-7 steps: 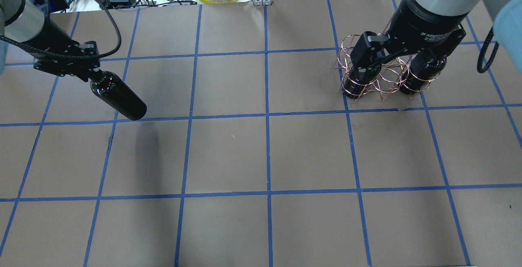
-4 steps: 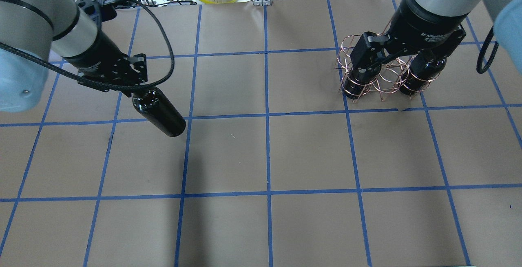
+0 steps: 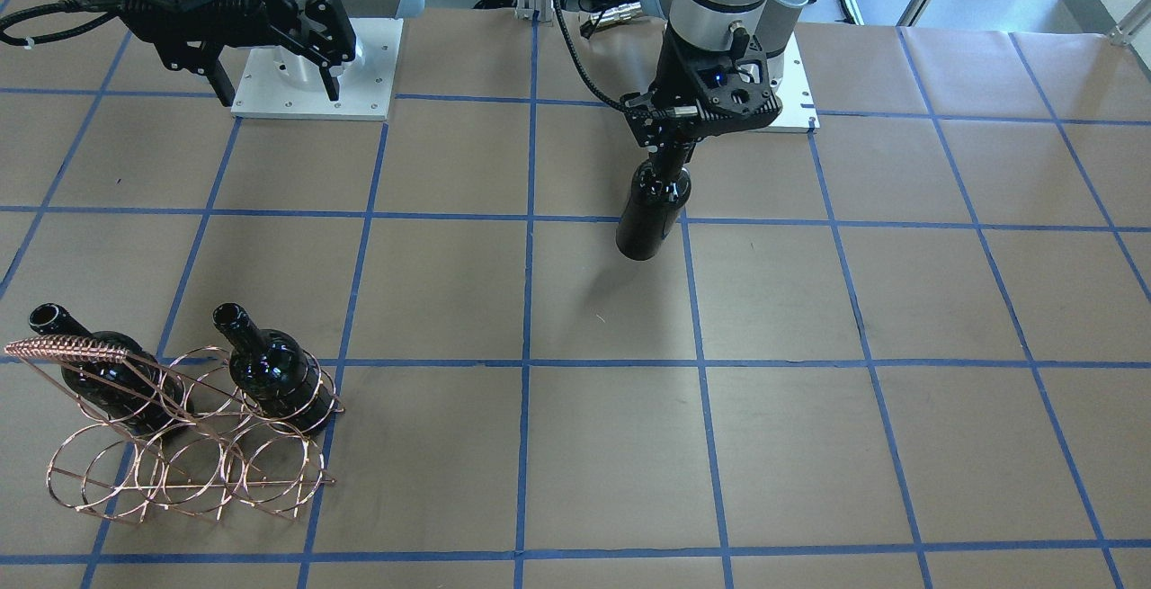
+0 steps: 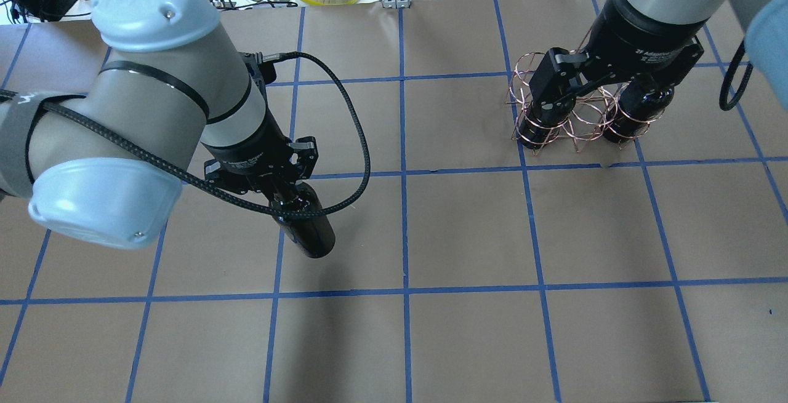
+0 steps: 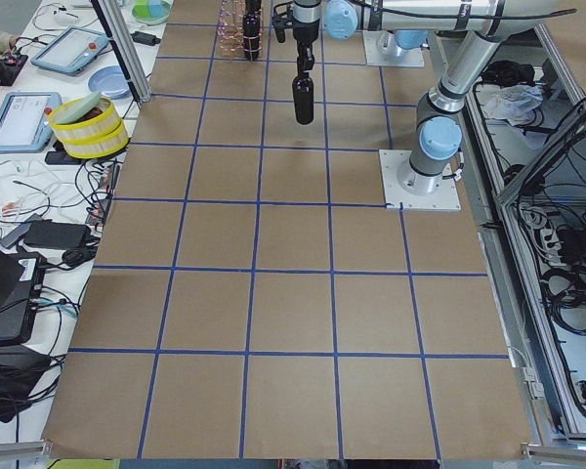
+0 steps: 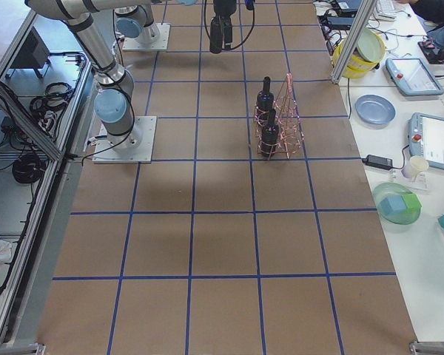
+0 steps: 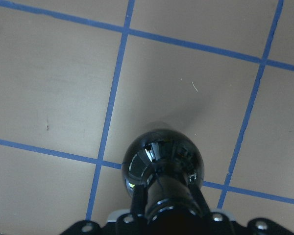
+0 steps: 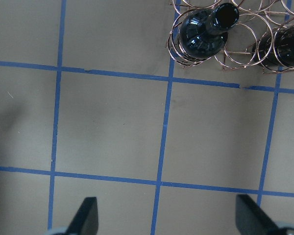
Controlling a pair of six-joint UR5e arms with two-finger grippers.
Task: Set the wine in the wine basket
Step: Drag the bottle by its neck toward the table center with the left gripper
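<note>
Wine (image 3: 649, 216) hangs nearer centre now, neck pinched in left gripper (image 3: 670, 157); right gripper (image 8: 165, 218) gapes wide. Risk: swinging base snags wine basket (image 3: 180, 472) wire.

**Overhead view:** the right end effector (image 8: 169, 220) and its wrist cover part of the wine basket (image 4: 582, 127) and the necks of the two seated bottles (image 4: 537, 131). The left end effector (image 3: 670, 160) hides the neck of the wine (image 4: 311, 234).

**Left wrist view:** the lower edge cuts off the top of the neck and most of the fingers.

**Right wrist view:** the basket runs off the top edge and one seated bottle off the right edge. Only two fingertips show at the lower edge.

**Side views:** the basket wires are too small to resolve
</note>
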